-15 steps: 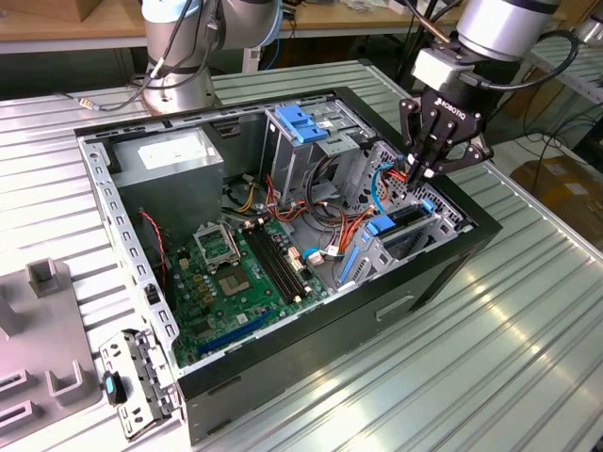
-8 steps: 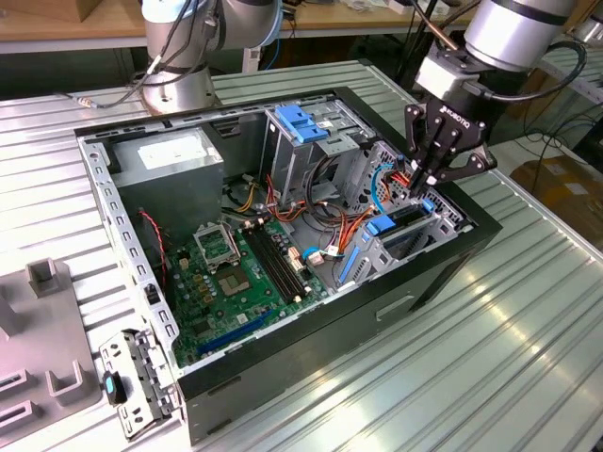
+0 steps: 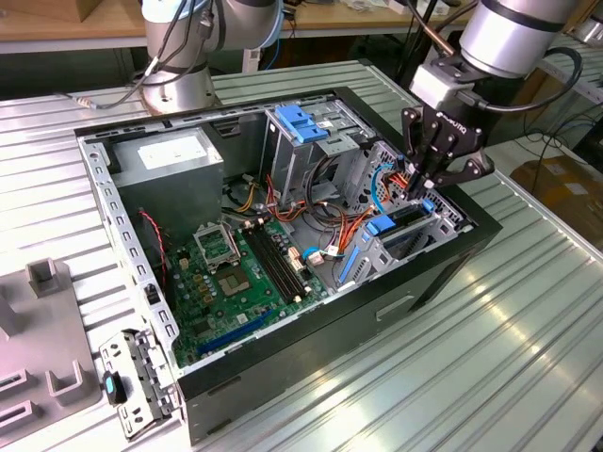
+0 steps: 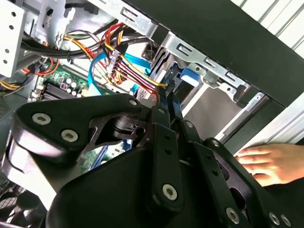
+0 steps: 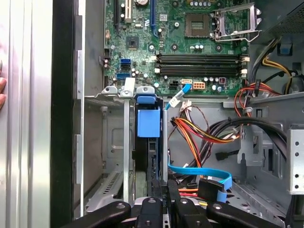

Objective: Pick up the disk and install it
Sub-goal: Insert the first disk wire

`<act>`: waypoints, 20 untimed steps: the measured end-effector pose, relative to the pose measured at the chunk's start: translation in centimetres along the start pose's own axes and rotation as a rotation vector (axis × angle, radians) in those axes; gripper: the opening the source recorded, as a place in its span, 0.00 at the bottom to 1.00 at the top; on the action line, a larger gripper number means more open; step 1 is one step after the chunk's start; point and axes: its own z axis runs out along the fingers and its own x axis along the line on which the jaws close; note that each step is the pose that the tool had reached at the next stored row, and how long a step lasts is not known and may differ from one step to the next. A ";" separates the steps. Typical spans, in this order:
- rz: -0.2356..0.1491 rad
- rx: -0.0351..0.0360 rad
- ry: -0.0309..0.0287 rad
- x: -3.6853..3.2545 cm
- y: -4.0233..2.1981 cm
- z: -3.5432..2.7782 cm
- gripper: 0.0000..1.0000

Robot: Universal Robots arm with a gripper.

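Note:
The disk stands on edge in the metal bay at the corner of the open computer case on the exterior view's right. Its blue carrier tab shows at one end in the first wrist view. The blue frame also shows just past the fingers in the second wrist view. My gripper hangs straight over that bay. Its black fingertips are nearly closed at the disk's exposed edge. Something thin is clamped between them.
A tall drive cage with a blue top and bundles of cables crowd the bay's inner side. The power supply and motherboard fill the rest. A person's hand rests outside the case wall. Metal brackets lie on the table.

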 end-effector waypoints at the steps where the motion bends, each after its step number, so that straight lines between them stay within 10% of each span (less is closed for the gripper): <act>1: 0.000 0.0096 -0.0002 0.03 0.13 0.02 0.16; 3: 0.001 0.0242 0.0000 0.05 0.37 0.06 0.16; 5: 0.005 0.0241 0.0002 0.07 0.42 0.06 0.16; 9: 0.033 0.0035 0.0001 0.09 0.42 0.08 0.16; 20: 0.022 0.0012 0.0001 0.66 0.61 0.55 0.16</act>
